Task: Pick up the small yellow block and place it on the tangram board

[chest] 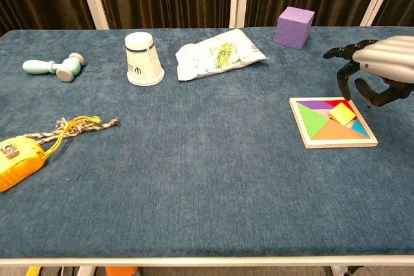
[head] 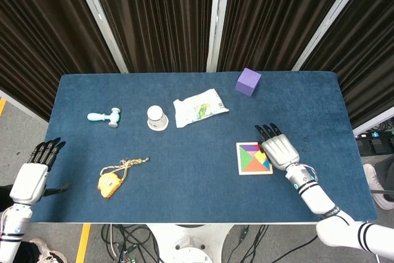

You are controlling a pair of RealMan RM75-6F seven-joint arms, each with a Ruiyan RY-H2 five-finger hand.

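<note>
A table (head: 197, 189) covered in dark blue felt-like cloth fills the middle. Behind its far edge hang dark pleated curtains (head: 160, 16), divided by slanting pale metal posts (head: 215, 16). Grey floor (head: 68, 238) shows at the near left, crossed by a yellow line (head: 83, 238); cables (head: 123, 244) dangle under the near edge.

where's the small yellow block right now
In the chest view the small yellow block lies on the square wooden tangram board at the table's right side, just below the open right hand, which is not touching it.
</note>
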